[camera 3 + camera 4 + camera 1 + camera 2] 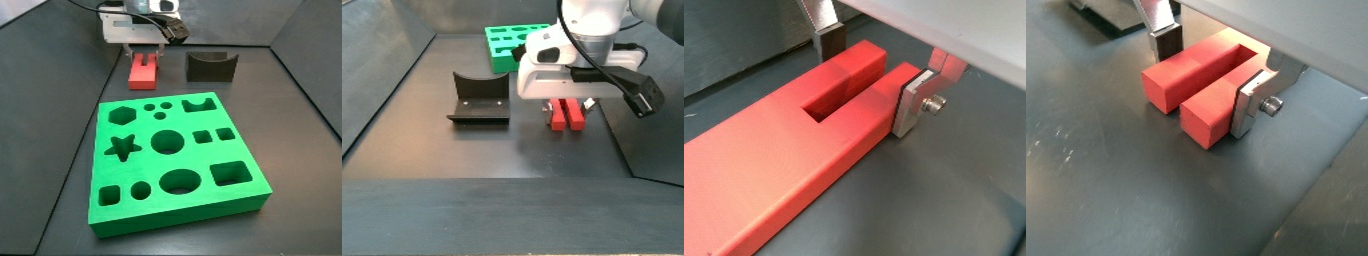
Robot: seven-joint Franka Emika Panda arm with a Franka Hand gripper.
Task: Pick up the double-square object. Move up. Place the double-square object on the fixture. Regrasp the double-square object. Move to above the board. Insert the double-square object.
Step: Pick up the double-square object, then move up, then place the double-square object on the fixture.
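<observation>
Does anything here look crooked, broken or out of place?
Nothing stands out. The red block lies flat on the floor with the gripper straddling its slotted end. The fixture stands upright beside it, and the board lies flat, its holes empty.

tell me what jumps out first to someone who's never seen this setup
The bright green board with its cut-out shapes fills the near floor in a side view. Behind it the red double-square object lies flat on the dark floor, with the gripper lowered over its slotted end, a finger on each outer side. The dark fixture stands beside the red piece, with nothing on it.
</observation>
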